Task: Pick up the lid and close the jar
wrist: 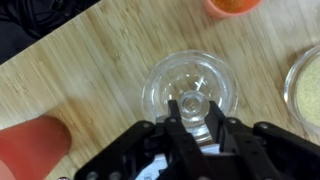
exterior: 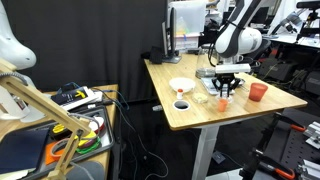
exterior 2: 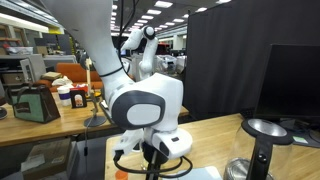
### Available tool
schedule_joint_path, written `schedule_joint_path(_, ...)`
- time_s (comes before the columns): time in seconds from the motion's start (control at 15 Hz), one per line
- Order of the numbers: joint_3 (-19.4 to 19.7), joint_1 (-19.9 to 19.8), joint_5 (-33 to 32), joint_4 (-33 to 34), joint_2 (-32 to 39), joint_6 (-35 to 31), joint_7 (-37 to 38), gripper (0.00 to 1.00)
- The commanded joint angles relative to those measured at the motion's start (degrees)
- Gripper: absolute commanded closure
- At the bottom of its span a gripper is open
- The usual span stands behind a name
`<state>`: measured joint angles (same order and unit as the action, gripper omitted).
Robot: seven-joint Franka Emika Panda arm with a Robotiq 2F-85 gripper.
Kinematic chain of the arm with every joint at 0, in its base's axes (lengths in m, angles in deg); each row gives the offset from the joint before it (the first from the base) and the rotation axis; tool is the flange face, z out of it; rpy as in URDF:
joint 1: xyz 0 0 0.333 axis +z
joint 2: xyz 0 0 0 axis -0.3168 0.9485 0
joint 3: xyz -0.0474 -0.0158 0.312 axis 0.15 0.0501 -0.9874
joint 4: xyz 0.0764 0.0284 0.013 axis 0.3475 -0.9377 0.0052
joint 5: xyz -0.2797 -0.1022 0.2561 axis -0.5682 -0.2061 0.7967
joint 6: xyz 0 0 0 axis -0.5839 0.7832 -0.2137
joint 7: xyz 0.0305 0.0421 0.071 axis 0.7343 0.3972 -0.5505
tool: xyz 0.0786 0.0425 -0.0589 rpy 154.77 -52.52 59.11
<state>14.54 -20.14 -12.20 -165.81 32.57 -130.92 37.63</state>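
In the wrist view a clear glass lid (wrist: 190,85) with a round knob lies flat on the wooden table (wrist: 90,70). My gripper (wrist: 193,112) is straight above it, with its two black fingers closed against either side of the knob. A round clear container with pale grainy contents (wrist: 306,85), probably the jar, shows at the right edge, apart from the lid. In an exterior view the gripper (exterior: 225,86) is low over the table's middle. In the other exterior view the arm (exterior 2: 148,110) fills the picture and hides the lid.
An orange cup (wrist: 235,5) (exterior: 258,92) stands just beside the lid. A blurred red object (wrist: 35,145) (exterior: 222,101) is close beside the gripper. A white bowl (exterior: 181,86) and a small white object (exterior: 181,103) sit further along the table (exterior: 200,115).
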Motion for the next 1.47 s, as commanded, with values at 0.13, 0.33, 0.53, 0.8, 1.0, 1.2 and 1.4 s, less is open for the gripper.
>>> schedule_joint_path(0.13, 0.23, -0.32, 1.73, -3.92, -6.19, 0.56, -3.09, 0.92)
schedule_joint_path(0.33, 2.51, 1.11, -2.23, -6.08, -11.3, -0.02, 0.36, 0.92)
schedule_joint_path(0.53, 2.21, 0.63, -6.39, -6.17, -16.03, -0.33, 3.05, 0.92)
schedule_joint_path(0.8, -1.17, 0.62, -10.94, -5.24, -20.96, -0.35, 6.23, 0.92)
schedule_joint_path(1.0, -4.51, 0.89, -14.03, -4.18, -22.67, 0.55, 9.04, 0.92)
schedule_joint_path(1.2, -7.43, 1.39, -15.81, -2.65, -22.04, 0.9, 10.4, 0.92)
schedule_joint_path(1.4, -9.09, 1.82, -16.83, -0.6, -20.15, 1.27, 11.08, 0.92)
